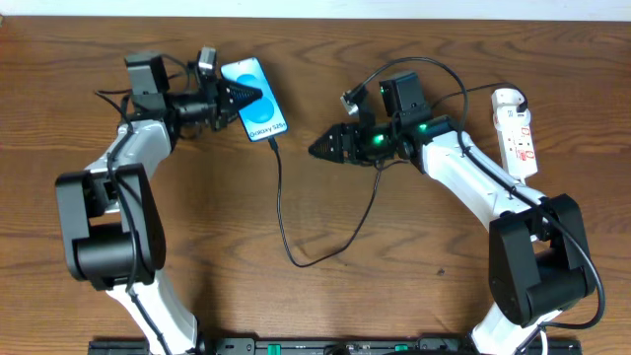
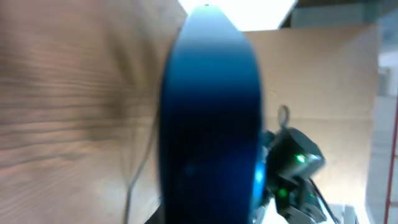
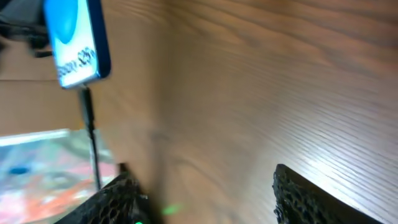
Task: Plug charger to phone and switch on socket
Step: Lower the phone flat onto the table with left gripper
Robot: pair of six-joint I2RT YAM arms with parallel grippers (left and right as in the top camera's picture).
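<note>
**Q:** What does the left gripper (image 1: 243,97) hold?
**A:** It is clamped on the phone (image 1: 258,99), on its left edge.
**Q:** And the right gripper (image 1: 317,149)?
**A:** Jaws apart, empty, just beside the charger (image 1: 281,197), whose tip meets the phone's lower end. The socket (image 1: 517,128) lies far right.

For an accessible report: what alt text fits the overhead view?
The left gripper grips a blue-screened phone with the charger cable at its lower end; the open, empty right gripper sits apart, a white power strip far right.

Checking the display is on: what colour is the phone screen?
The phone screen is bright blue, clearest in the overhead view.
</note>
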